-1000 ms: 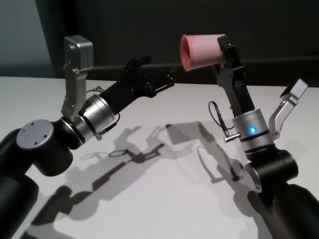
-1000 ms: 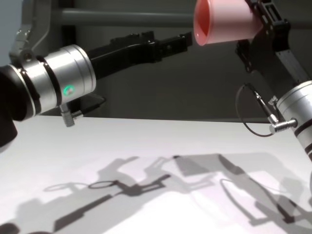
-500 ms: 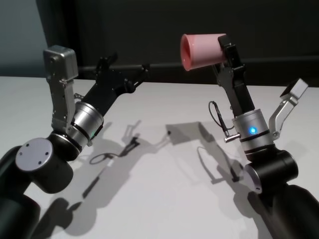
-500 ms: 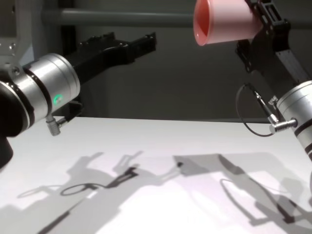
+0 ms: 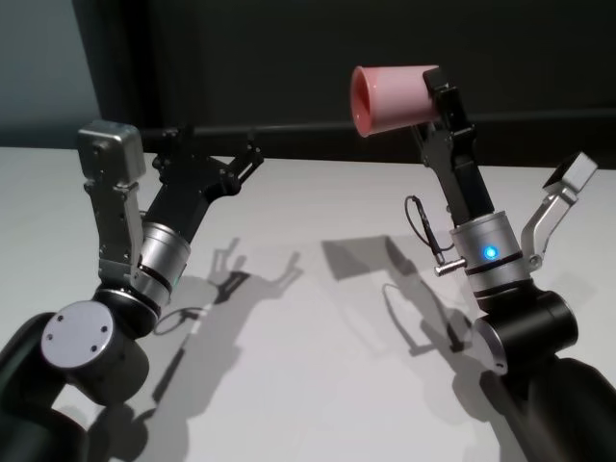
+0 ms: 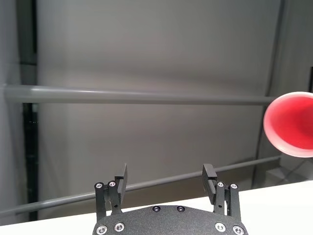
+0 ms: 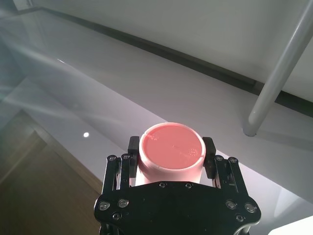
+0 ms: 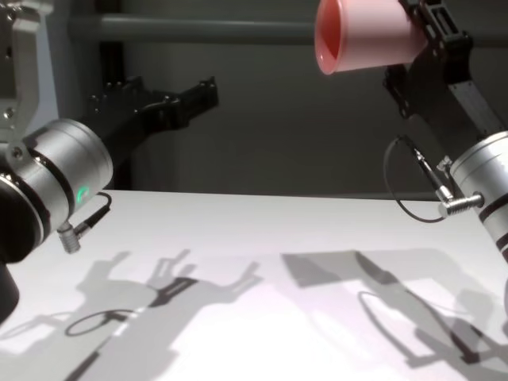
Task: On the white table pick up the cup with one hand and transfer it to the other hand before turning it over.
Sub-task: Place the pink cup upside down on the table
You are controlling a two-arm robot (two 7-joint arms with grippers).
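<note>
Pickup done, cup off the worktop (image 5: pixel 318 385); which hand-off stage unclear from here, turning over not yet done. At about eleven o'clock in the head view, left gripper (image 5: pixel 226 164) spread and holding nothing, raised above the worktop, well apart from the cup. At one o'clock, cup (image 5: pixel 390 97) aloft, lying sideways with rim toward nine o'clock, base pinched in the right gripper (image 7: pixel 172 152), fingers (image 7: pixel 209 149) pressed on both walls near the flat bottom

The cup (image 5: pixel 390 96), upper middle of the head view, looks like smooth matte pink plastic. The white surface (image 5: pixel 318 366) below is smooth. Brushed-metal wrist collar (image 5: pixel 489 252), lower right, has a soft sheen.
</note>
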